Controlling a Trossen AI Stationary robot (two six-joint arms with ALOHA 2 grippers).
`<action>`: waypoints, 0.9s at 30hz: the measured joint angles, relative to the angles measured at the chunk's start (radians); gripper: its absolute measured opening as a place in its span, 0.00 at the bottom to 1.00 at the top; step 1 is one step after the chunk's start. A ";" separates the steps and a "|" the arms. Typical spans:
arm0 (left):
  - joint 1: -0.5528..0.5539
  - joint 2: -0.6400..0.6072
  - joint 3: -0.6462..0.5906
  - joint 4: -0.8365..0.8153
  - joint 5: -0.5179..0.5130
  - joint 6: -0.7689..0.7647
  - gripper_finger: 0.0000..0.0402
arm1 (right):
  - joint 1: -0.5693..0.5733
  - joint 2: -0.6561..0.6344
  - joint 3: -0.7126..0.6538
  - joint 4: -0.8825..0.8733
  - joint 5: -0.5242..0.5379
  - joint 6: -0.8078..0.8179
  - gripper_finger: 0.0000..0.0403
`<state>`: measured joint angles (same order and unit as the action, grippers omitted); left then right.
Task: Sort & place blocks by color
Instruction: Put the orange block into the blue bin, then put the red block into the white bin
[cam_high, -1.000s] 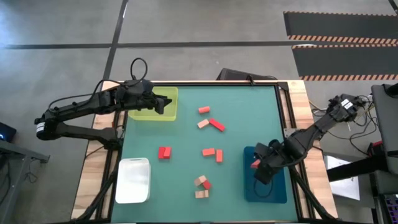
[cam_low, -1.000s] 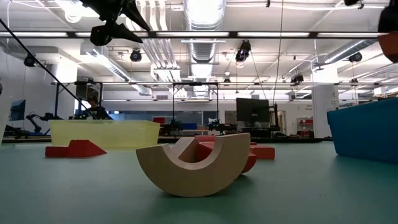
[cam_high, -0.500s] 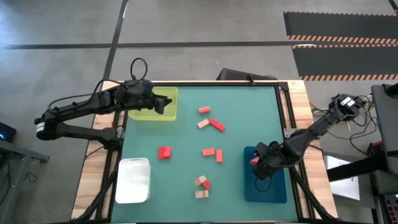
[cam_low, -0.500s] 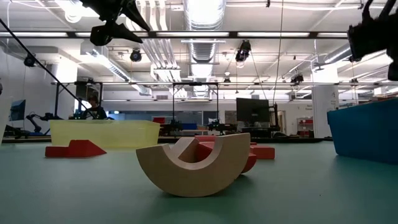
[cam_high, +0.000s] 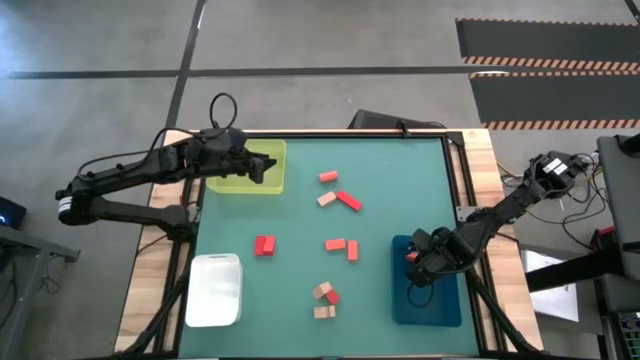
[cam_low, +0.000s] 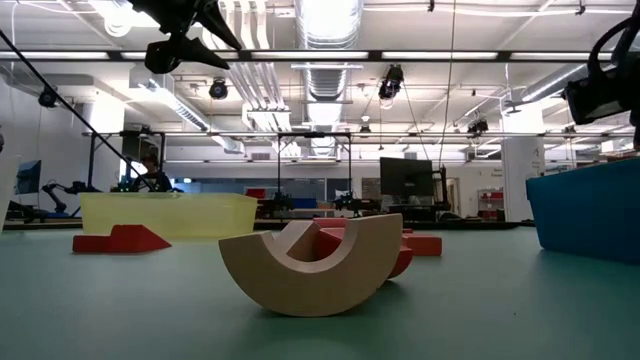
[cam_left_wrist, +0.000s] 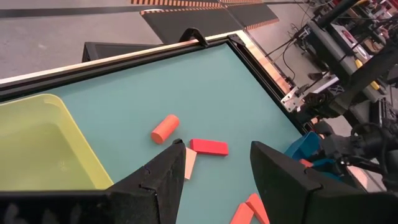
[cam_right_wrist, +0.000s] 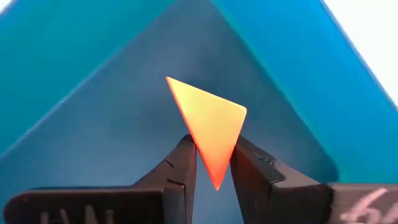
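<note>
Orange triangle (cam_right_wrist: 210, 127) inside blue tray (cam_right_wrist: 87, 118) corner

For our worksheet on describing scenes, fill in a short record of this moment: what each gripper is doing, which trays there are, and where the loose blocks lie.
right gripper: shut on an orange triangle block, over the blue tray
left gripper: open, empty, above the yellow-green tray
white tray: near the left arm's table edge
loose blocks: red, orange and tan, scattered on the green mat
</note>
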<state>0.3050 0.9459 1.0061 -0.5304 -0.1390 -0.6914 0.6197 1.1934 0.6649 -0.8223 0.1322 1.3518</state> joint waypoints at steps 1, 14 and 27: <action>0.000 0.000 0.000 0.000 0.000 0.000 0.41 | 0.000 0.000 -0.001 0.001 0.000 0.000 0.18; 0.000 0.000 0.000 0.000 0.000 0.021 0.41 | 0.000 -0.001 -0.002 -0.011 -0.002 -0.002 0.33; 0.000 0.000 0.000 0.000 0.000 0.016 0.41 | 0.000 -0.029 0.119 -0.018 -0.054 0.072 0.38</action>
<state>0.3054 0.9463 1.0061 -0.5303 -0.1392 -0.6755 0.6192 1.1647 0.7839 -0.8401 0.0784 1.4241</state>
